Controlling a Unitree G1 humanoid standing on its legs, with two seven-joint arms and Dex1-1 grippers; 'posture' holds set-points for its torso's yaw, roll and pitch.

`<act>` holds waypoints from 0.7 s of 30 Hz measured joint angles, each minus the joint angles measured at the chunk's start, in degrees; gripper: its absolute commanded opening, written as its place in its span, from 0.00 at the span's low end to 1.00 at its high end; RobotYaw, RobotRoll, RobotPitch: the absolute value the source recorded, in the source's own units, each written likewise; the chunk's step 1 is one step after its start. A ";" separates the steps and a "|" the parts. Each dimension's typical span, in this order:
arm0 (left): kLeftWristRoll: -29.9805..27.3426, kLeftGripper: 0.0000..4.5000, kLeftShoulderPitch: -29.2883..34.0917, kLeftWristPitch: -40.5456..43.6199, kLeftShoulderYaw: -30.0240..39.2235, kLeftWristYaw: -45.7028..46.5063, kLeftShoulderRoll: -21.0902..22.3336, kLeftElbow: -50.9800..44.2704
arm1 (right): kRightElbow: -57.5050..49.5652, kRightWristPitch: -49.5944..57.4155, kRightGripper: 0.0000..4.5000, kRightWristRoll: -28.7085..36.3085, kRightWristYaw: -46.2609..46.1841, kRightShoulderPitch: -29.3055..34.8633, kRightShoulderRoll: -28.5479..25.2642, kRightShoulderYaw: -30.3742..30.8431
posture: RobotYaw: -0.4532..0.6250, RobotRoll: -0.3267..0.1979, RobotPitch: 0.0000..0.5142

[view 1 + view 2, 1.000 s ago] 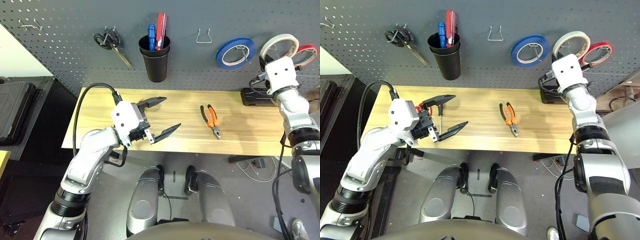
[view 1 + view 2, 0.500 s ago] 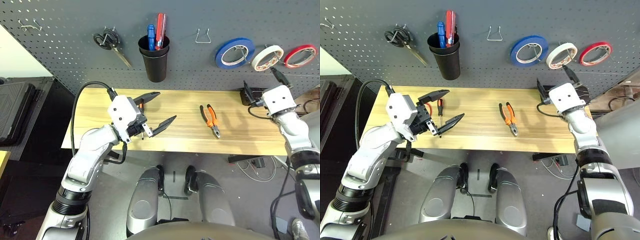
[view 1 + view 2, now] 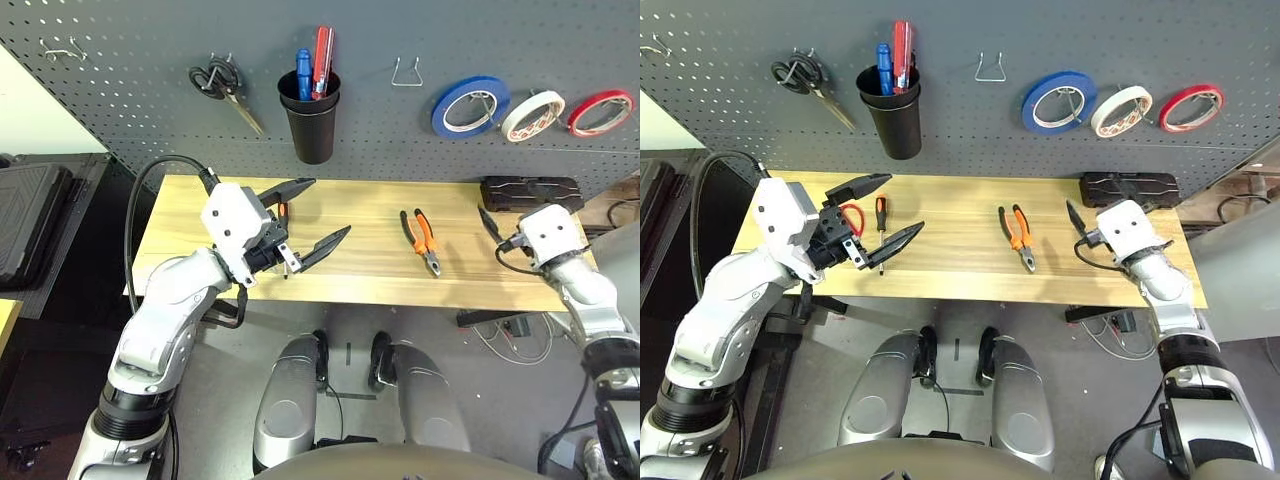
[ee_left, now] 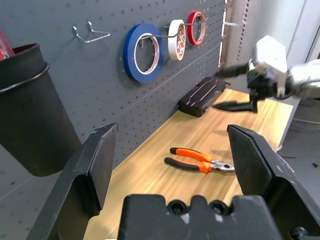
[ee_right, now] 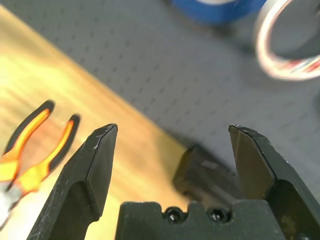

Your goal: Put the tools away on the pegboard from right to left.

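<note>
The white tape roll hangs on a hook of the dark grey pegboard, between a blue roll and a red one. Orange-and-black pliers lie on the table right of centre. The orange-and-black screwdriver and the red-handled scissors lie at the table's left, the scissors partly hidden behind my left gripper. That gripper hovers open and empty over them. My right gripper is open and empty above the table's right end, below the white roll.
Blue tape and red tape flank the white roll. Black-handled scissors and a black cup holder with two tools hang at left. An empty wire hook sits above the pliers. A black case lies at back right.
My right gripper let go of the white tape roll, leaving it on its hook, and came down off the pegboard to the table's right end. The left gripper shifted slightly left.
</note>
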 measured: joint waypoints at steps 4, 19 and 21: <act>-1.59 1.00 -0.65 2.62 1.10 0.89 0.46 -2.15 | -1.40 8.73 0.98 0.24 1.50 -0.52 1.43 0.66 | 0.66 0.62 0.42; -2.29 1.00 -1.00 5.19 1.16 2.56 1.14 -3.99 | -8.75 48.15 0.98 2.31 0.21 -7.90 13.52 1.71 | 0.68 0.62 0.43; -2.37 1.00 -0.97 5.44 1.19 2.56 1.46 -4.09 | -8.64 51.85 0.98 2.19 -0.93 -9.40 14.23 1.90 | 0.68 0.62 0.43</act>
